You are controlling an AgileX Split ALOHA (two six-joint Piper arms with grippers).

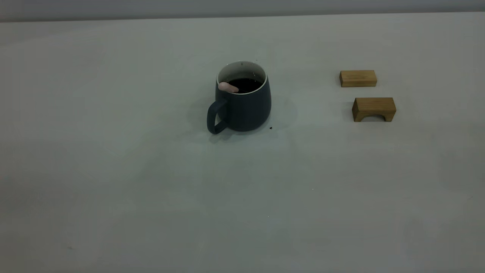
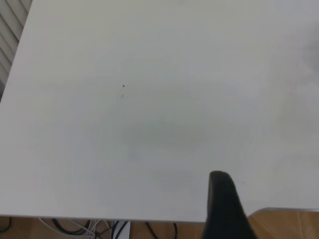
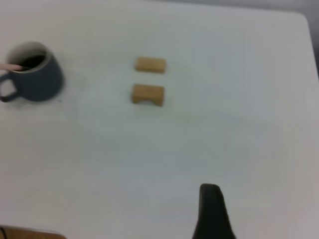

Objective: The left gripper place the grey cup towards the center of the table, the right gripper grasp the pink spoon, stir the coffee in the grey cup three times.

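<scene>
The grey cup (image 1: 242,102) stands upright near the middle of the table (image 1: 151,189), its loop handle towards the front left. Dark coffee (image 1: 245,85) fills its white inside. The pink spoon (image 1: 228,87) rests in the cup, with only its pale pink handle end showing over the rim above the cup's handle. The right wrist view shows the cup (image 3: 35,77) and the spoon's handle (image 3: 10,66) far off. Neither arm appears in the exterior view. Only a dark tip of my left gripper (image 2: 224,209) shows, over bare table near an edge. A dark tip of my right gripper (image 3: 212,211) hangs far from the cup.
Two wooden blocks lie right of the cup: a flat bar (image 1: 358,78) and, in front of it, an arch-shaped one (image 1: 374,109). A tiny dark speck (image 1: 270,127) sits by the cup's base. Cables (image 2: 99,229) hang below the table edge in the left wrist view.
</scene>
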